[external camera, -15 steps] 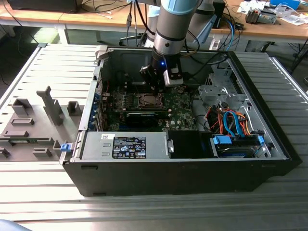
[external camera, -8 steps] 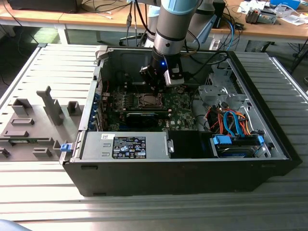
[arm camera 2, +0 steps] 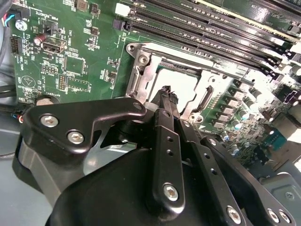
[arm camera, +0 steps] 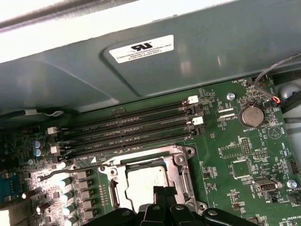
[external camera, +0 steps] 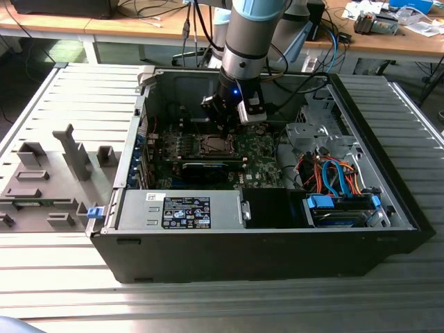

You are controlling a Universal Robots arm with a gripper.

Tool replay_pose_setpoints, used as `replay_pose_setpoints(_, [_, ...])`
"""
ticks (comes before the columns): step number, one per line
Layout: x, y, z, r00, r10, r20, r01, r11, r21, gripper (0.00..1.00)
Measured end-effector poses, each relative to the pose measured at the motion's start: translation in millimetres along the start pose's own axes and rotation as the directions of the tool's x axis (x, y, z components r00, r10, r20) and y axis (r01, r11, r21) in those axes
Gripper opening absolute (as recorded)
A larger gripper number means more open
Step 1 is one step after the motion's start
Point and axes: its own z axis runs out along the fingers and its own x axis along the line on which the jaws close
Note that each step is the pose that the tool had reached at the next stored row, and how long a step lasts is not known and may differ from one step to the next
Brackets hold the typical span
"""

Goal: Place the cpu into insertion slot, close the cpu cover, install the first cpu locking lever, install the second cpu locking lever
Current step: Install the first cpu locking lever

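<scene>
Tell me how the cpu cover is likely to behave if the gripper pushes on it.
The cpu cover looks like thin sheet metal lying flat round the cpu, so it would probably flex slightly rather than slide. It seems light for its size. Its bright, smooth surface in both wrist views suggests the gripper, poised just above it, could skid off.

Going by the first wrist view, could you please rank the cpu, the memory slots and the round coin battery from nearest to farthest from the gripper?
1. cpu, directly at the gripper.
2. memory slots, beyond the socket.
3. coin battery, off toward the board's corner.
</scene>
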Motion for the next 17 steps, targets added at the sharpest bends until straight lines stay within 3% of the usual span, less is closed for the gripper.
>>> replay_pose_setpoints(17, [0.0, 0.0, 0.0, 0.9979, -0.065, -0.003, 0.065, 0.9978, 0.0067, 0.11])
